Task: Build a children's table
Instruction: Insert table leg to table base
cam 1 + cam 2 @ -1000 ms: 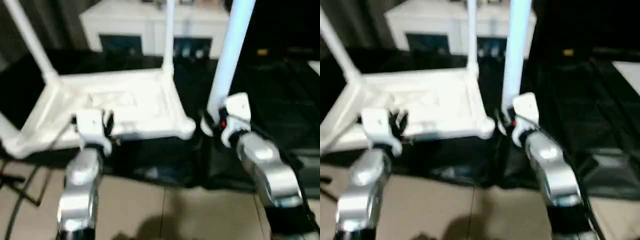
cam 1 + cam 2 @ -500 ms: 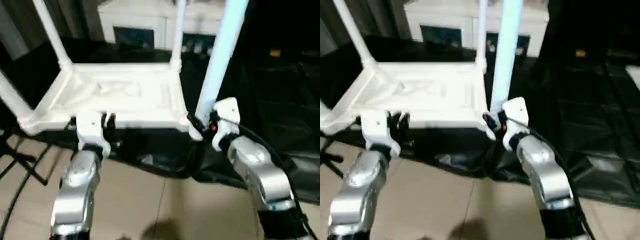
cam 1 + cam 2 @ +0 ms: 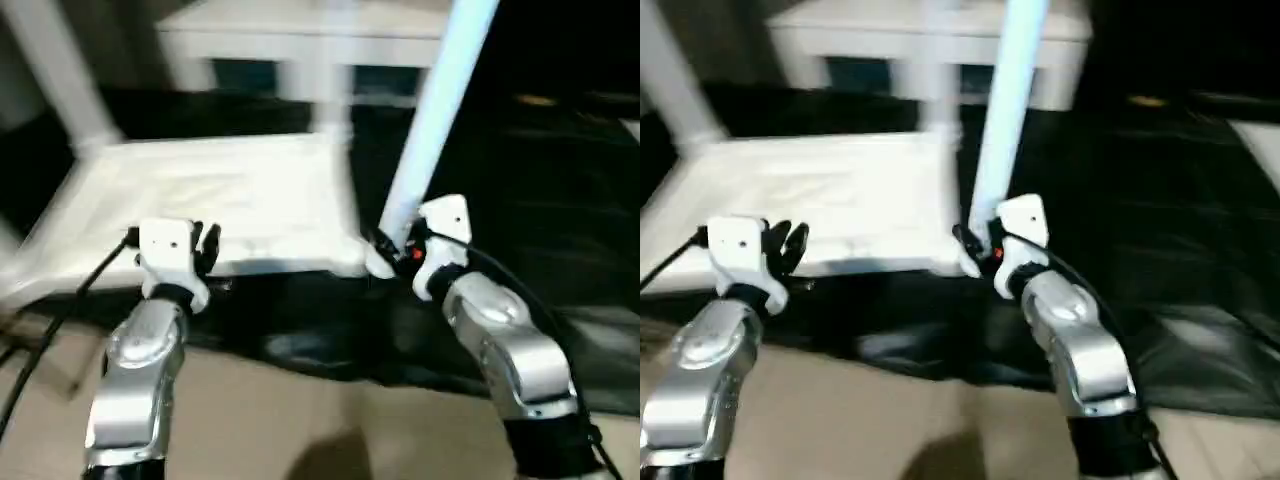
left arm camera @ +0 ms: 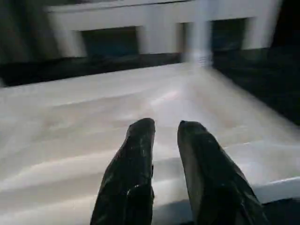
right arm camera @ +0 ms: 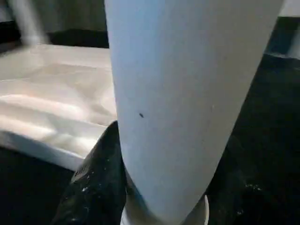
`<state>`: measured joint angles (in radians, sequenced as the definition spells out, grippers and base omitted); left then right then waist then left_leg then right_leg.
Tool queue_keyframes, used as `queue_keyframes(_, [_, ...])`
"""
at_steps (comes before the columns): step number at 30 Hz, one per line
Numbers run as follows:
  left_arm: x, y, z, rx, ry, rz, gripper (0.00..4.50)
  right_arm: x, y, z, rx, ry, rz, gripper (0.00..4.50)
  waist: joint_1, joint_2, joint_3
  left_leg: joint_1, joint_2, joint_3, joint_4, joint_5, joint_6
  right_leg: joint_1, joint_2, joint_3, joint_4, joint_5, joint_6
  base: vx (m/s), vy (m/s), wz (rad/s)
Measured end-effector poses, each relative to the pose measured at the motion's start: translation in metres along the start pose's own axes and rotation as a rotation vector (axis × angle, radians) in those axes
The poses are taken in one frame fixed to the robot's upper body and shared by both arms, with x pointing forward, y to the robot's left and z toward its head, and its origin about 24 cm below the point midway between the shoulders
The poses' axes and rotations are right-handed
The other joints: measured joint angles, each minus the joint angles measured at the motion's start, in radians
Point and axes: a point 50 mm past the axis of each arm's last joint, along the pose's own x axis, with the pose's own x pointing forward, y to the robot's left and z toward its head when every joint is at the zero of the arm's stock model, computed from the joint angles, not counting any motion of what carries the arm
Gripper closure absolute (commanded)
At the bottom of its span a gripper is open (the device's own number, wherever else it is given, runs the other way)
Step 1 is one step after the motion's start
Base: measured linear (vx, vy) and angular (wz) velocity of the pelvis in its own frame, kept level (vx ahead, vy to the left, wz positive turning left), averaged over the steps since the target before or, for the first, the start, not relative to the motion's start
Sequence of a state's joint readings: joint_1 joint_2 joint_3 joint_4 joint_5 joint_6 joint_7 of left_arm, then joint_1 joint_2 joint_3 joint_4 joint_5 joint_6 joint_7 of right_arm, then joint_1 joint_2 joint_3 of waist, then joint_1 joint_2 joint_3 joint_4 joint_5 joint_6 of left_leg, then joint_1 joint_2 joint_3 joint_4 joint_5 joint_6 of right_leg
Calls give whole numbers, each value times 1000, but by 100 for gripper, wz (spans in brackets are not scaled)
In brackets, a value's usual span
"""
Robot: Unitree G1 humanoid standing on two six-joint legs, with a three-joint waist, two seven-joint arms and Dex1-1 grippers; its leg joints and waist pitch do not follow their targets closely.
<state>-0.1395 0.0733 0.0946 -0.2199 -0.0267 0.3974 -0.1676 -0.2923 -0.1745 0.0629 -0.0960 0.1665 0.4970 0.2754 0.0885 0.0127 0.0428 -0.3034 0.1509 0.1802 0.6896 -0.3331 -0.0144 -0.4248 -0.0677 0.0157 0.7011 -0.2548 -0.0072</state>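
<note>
Right pincer clamped on leg, its top cut off; left pincer slightly parted, empty.

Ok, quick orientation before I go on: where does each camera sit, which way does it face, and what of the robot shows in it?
Head stereo pair: on the head, looking forward and down at the upturned tabletop; both silver forearms show.
Left wrist: along the left pincer, fingers close together, above the tabletop's underside.
Right wrist: along the right pincer, closed on the leg.
Shared: the tabletop appears in all views.
</note>
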Motion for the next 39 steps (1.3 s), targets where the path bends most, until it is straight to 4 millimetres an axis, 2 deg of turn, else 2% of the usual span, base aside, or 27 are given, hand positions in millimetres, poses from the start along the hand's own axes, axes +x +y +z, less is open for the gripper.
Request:
queue_keyframes(1, [1,-7,0,-7,-2,-31,335,-3,-7,-2,2,9,-31,264,3,2,4,-5,-18,-29,40,-4,-3,20,24,20,-20,6,-8,91,-78,-62])
queue_keyframes(2, [2,-8,1,-8,-5,-38,335,-4,-10,-2,7,6,-53,264,2,4,4,-17,-34,-51,74,2,-14,38,45,39,-37,13,-15,91,-78,-62])
queue_keyframes(3, [3,-7,4,-1,-13,-37,335,-5,-12,0,9,-1,-63,264,2,10,3,-36,-53,-72,82,11,-31,57,68,55,-54,19,-17,66,-26,-64])
queue_keyframes(4, [4,-6,6,3,-21,-36,335,-5,-12,1,5,-8,-63,264,-5,21,1,-57,-55,-91,53,22,-48,67,80,39,-62,21,-18,65,28,-39])
queue_keyframes(5, [5,-5,9,6,-32,-35,335,-4,-11,5,-3,-21,-58,264,-16,46,-1,-72,-42,-107,-9,54,-39,72,88,5,-62,19,-16,65,28,-39])
queue_keyframes(6, [3,-1,6,10,-19,-28,335,-2,-8,5,-1,-23,-49,264,-33,53,0,-79,-28,-111,-4,78,-23,78,82,-25,-61,15,-12,81,69,-24])
queue_keyframes(7, [3,0,4,12,-11,-33,335,-1,-3,5,-8,-23,-28,264,-48,53,-1,-79,-28,-113,-8,78,-21,77,76,-37,-69,16,-12,110,55,-11])
queue_keyframes(8, [4,0,3,23,-3,-53,335,1,0,6,-11,-24,-16,264,-57,50,0,-81,-29,-112,-13,81,-17,74,69,-45,-74,20,-14,110,55,-11])
queue_keyframes(9, [4,-2,2,30,6,-88,335,2,-1,8,-15,-28,-16,264,-58,50,0,-83,-33,-107,-14,82,-14,72,54,-58,-74,21,-11,80,36,4])
queue_keyframes(11, [4,-8,1,54,15,-195,335,2,-3,12,-22,-38,-22,264,-54,47,-1,-88,-38,-99,-23,92,-16,61,46,-56,-70,22,-7,0,0,0])
queue_keyframes(12, [3,-13,0,50,22,-271,318,3,-5,14,-26,-42,-26,264,-49,46,-1,-91,-38,-90,-29,97,-15,55,42,-56,-70,24,-4,0,0,0])
queue_keyframes(13, [3,-17,-2,54,37,-350,318,4,-5,14,-29,-40,-18,264,-46,46,-1,-91,-38,-86,-34,99,-12,53,40,-56,-70,24,-4,0,0,0])
queue_keyframes(14, [2,-19,-4,68,59,-428,299,5,-5,15,-31,-39,-4,264,-44,46,0,-90,-37,-82,-37,100,-10,52,39,-56,-70,24,-4,0,0,0])
queue_keyframes(16, [3,-19,-10,110,117,-547,290,5,-6,16,-40,-31,29,264,-41,44,1,-86,-32,-72,-44,106,-12,52,38,-56,-70,25,-6,0,0,0])
queue_keyframes(18, [9,-16,-13,163,181,-642,269,5,-9,14,-64,-6,73,264,-35,42,3,-81,-23,-56,-49,107,-17,54,36,-57,-70,27,-9,0,0,0])
queue_keyframes(20, [15,-10,-13,195,233,-687,261,7,-11,15,-95,16,115,264,-33,42,6,-79,-17,-44,-54,111,-20,53,34,-57,-70,30,-12,-26,-12,3])
queue_keyframes(21, [16,-8,-13,209,253,-720,242,7,-11,16,-109,20,134,264,-33,43,6,-78,-15,-36,-57,114,-21,52,31,-58,-69,32,-11,0,0,0])
queue_keyframes(23, [18,-7,-13,234,287,-781,234,7,-13,16,-126,31,163,264,-31,45,7,-77,-14,-30,-60,118,-20,52,27,-59,-69,33,-10,-28,-6,2])
queue_keyframes(24, [20,-5,-13,250,308,-802,215,6,-14,16,-136,38,176,264,-30,46,8,-77,-13,-27,-62,121,-20,51,26,-59,-69,34,-10,0,0,0])
queue_keyframes(29, [32,1,-9,323,350,-810,172,8,-18,18,-157,56,211,264,-28,49,8,-78,-13,-23,-63,125,-18,50,24,-59,-69,35,-10,0,0,0])
queue_keyframes(33, [43,2,-12,412,360,-784,172,10,-18,21,-176,40,221,264,-28,49,8,-82,-13,-23,-63,127,-16,47,24,-60,-69,35,-10,0,0,0])
queue_keyframes(39, [51,2,-20,448,372,-745,172,13,-18,17,-166,55,217,264,-27,50,8,-84,-13,-23,-63,129,-14,44,24,-60,-70,35,-10,0,0,0])
